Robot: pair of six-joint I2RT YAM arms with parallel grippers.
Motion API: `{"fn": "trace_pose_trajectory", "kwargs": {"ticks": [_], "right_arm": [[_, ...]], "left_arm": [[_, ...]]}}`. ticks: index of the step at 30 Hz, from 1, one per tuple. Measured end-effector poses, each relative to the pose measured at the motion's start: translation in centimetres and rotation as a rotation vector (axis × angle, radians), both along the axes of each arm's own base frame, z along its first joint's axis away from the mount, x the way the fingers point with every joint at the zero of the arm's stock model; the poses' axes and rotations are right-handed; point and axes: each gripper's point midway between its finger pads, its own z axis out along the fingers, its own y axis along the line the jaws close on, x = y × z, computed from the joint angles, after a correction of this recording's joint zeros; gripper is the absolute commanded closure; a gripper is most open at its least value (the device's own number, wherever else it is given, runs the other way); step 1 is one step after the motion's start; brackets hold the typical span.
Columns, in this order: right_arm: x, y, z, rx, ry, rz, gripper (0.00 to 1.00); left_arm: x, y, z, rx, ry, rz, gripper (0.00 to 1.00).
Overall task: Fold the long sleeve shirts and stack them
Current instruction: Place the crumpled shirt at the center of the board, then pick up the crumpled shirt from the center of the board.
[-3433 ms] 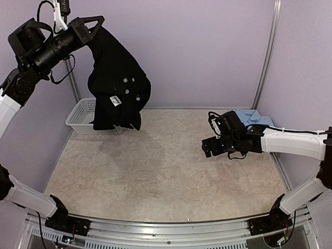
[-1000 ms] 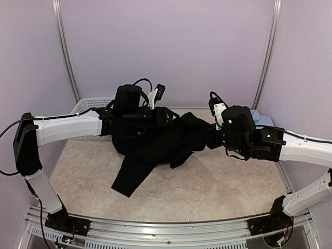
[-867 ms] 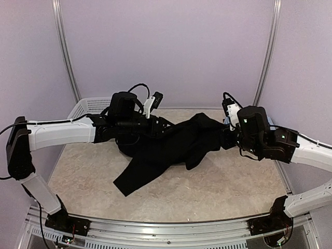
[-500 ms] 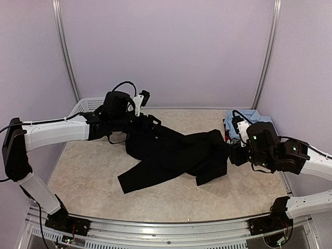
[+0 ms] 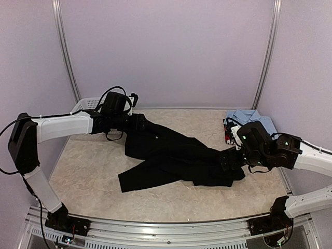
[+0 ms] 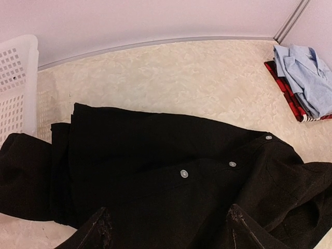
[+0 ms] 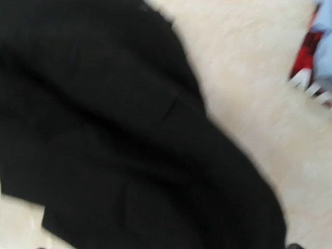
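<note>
While black shirt (image 5: 166, 153) lies beside white basket (image 6: 18, 88), contents hidden

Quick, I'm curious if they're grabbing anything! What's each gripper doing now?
Left gripper: open, above the large soft black button-front shirt.
Right gripper: open, above the shirt's right end.

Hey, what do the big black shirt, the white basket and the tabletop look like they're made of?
The large black button-front shirt looks like soft matte woven cloth: it drapes in limp folds, with pale, probably plastic buttons. The white mesh basket looks like stiff moulded plastic, with a regular grid of holes. The beige marbled tabletop is smooth and flat, perhaps laminate or vinyl.
</note>
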Motion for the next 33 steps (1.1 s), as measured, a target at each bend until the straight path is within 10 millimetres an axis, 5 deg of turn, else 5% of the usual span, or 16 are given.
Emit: {"fn": "trace_pose_trajectory", "kwargs": {"ticks": [4,6,12,16,20,22,24,29,33], "right_arm": [[3.8,-0.8,2.4,0.008,-0.043,-0.101,0.09],[6.0,-1.1,2.0,-0.021,-0.040,-0.133,0.09],[8.1,-0.5,-4.5,-0.171,0.111,-0.055,0.06],[8.1,-0.2,-6.7,-0.189,0.183,0.018,0.10],[8.6,0.1,-7.9,-0.178,0.210,0.080,0.51],[8.4,0.9,-9.1,-0.174,0.240,0.151,0.81],[8.2,1.1,-9.3,-0.173,0.246,0.171,0.95],[7.0,1.5,-8.8,-0.127,0.257,0.211,1.00],[5.8,1.3,-7.9,-0.091,0.251,0.222,1.00]], "left_arm": [[0.0,0.1,0.0,-0.007,0.005,0.006,0.28],[0.0,0.0,-0.1,-0.014,0.010,0.006,0.28],[-0.3,-0.2,-0.1,-0.022,0.018,-0.004,0.26],[-0.3,-0.1,0.0,-0.022,0.015,-0.004,0.25],[-0.1,0.2,0.0,-0.020,0.014,0.001,0.25],[0.8,1.0,0.5,-0.019,0.020,0.017,0.25],[1.1,1.3,0.6,-0.013,0.025,0.023,0.25],[1.6,2.3,-0.2,0.001,0.061,0.060,0.25],[-1.6,3.8,-5.1,-0.005,0.186,0.086,0.25]]}}
